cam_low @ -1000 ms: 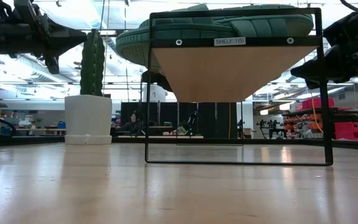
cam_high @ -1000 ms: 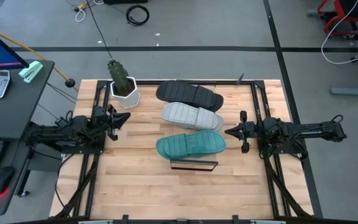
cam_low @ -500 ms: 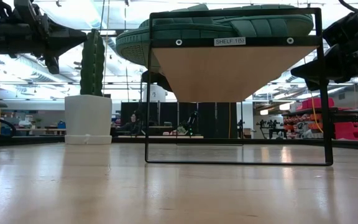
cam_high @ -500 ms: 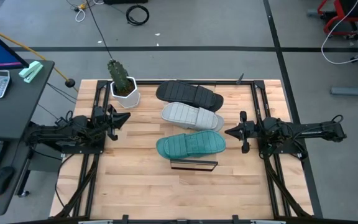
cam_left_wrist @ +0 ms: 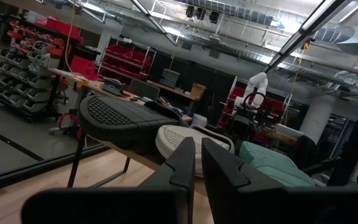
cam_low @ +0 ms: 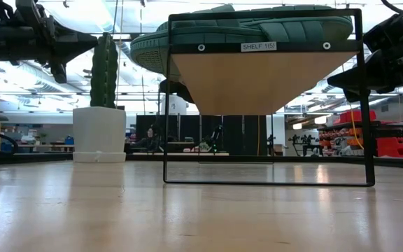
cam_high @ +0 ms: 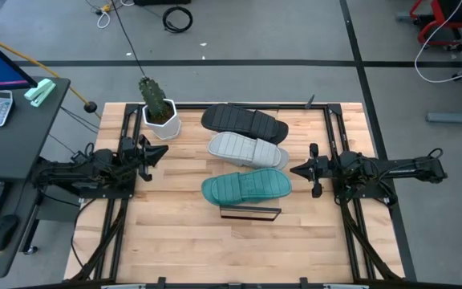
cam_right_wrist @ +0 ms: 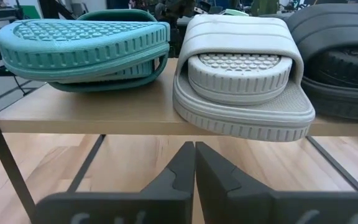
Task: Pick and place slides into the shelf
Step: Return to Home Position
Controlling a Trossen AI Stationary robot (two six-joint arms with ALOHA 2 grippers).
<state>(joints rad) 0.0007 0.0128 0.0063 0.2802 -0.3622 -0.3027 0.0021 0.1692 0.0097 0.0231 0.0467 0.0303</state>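
The black slide (cam_high: 244, 120), grey slide (cam_high: 248, 149) and teal slide (cam_high: 247, 188) lie side by side on the shelf (cam_high: 249, 212), long axes running from the left pincer (cam_high: 160, 152) toward the right pincer (cam_high: 295, 170). Both pincers are clenched, empty. Nothing has shifted since earlier.

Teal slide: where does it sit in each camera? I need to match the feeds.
High view: teal slide at table centre, lowest of three in the picture, on the shelf.
Low view: top centre, lying on the shelf board.
Left wrist view: in view, past the black slide and grey slide.
Right wrist view: in view, beside the grey slide.
Shared landmark: the shelf under it.
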